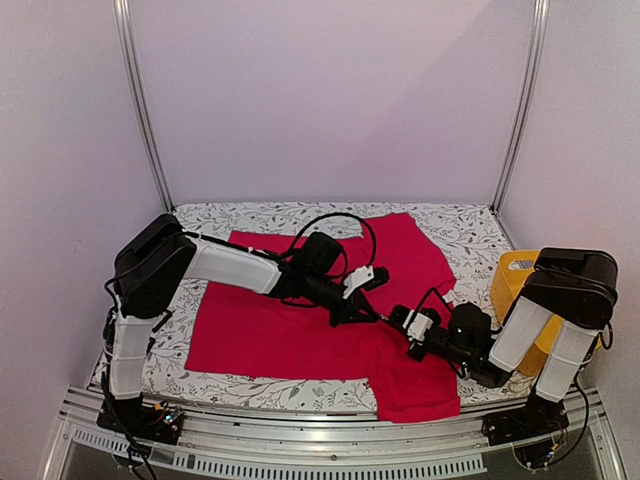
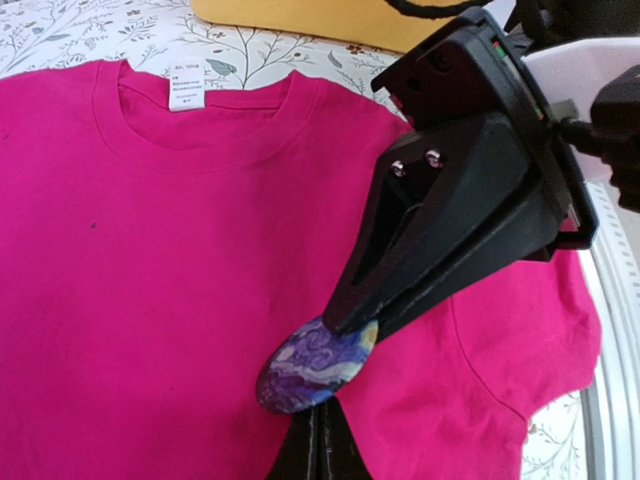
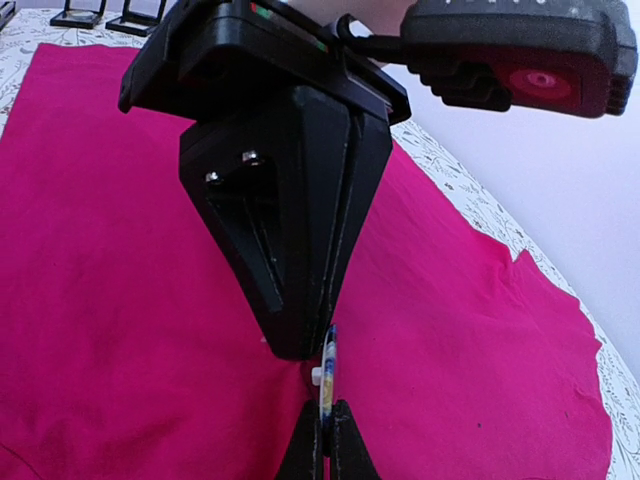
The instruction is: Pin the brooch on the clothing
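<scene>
The clothing (image 1: 270, 335), a bright red T-shirt (image 2: 150, 250), lies flat on the table with its white neck label (image 2: 187, 83) at the right side. The brooch (image 2: 315, 365) is an oval with a purple-blue swirl and stands edge-on (image 3: 328, 352) just above the shirt's chest. My right gripper (image 3: 327, 425) is shut on the brooch's edge, and a white stub shows on the brooch's back. My left gripper (image 2: 318, 425) is shut too, its tips (image 3: 305, 350) against the brooch's back, where the red fabric bunches up to them. Both grippers meet over the shirt (image 1: 380, 316).
A yellow box (image 1: 510, 285) stands at the right, beside the right arm. The floral tablecloth (image 1: 460, 225) shows around the shirt. Small black stands (image 3: 80, 15) sit at the left table edge. A metal rail (image 1: 300, 440) runs along the front.
</scene>
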`<move>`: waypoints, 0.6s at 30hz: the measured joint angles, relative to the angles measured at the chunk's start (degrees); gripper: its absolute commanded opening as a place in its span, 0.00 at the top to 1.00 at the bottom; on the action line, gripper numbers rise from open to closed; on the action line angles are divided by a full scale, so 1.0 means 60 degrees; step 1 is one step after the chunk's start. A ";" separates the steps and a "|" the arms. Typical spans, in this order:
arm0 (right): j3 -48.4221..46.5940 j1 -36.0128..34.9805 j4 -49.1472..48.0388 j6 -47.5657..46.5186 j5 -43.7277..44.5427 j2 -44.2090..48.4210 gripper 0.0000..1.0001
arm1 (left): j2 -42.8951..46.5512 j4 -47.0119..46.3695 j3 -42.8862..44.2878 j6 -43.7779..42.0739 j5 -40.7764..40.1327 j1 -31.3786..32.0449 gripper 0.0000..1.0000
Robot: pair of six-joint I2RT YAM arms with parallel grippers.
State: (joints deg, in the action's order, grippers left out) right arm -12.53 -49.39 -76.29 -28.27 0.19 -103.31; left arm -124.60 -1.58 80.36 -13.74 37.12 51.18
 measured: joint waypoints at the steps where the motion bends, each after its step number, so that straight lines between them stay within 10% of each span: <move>1: 0.0029 0.0004 -0.0007 0.0040 -0.0069 0.0040 1.00 | 0.0000 0.0000 -0.0015 0.0007 0.0004 0.0000 1.00; 18: 0.0222 0.0616 -0.0459 0.1512 -0.1982 0.0153 1.00 | 0.0000 -0.0033 -0.0106 0.0306 0.0211 0.0015 1.00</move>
State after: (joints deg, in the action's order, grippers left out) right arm -11.20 -45.69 -79.05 -19.20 -11.70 -102.39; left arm -124.60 -1.78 79.72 -11.90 38.39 51.27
